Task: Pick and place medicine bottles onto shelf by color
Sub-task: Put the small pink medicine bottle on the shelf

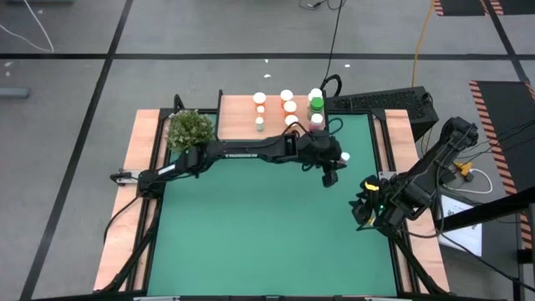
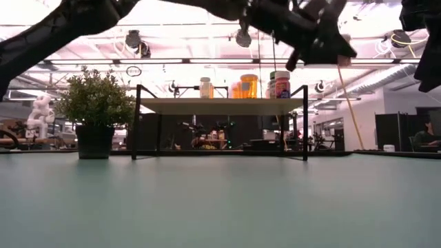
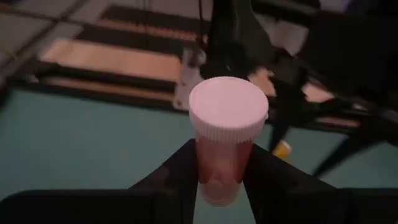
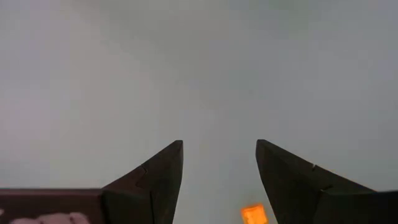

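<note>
High view: looking straight down on a desk (image 1: 251, 234) covered by a green mat, with two dark robot arms above it.
Left hand (image 1: 333, 171): reaches from the left side across the desk to the right of centre, raised above the mat just in front of the shelf.
Left hand's state: clenched on a bottle; the left wrist view shows its two dark fingers (image 3: 180, 168) pressing both sides of the body.
Held bottle (image 3: 224, 140): small, with an orange-brown body and a white ribbed cap, upright between the fingers; in the high view its white cap (image 1: 344, 156) shows just right of the hand.
Shelf (image 1: 238, 113): light wood board on thin black legs at the far edge of the desk, right of the plant.
Bottles on shelf (image 1: 288, 107): several small white-capped bottles gathered on its right half, with a larger green-bodied bottle (image 1: 316, 104) at the right end; the low view shows orange bodies in the middle and a pale one further left.
Plant (image 1: 190, 130): bushy and green in a dark pot, at the far left of the desk, just beside the shelf.
Right hand (image 1: 365, 203): waits at the right edge of the desk, well apart from the shelf.
Right hand's state: released, fingers (image 4: 155, 180) spread with nothing between them.
</note>
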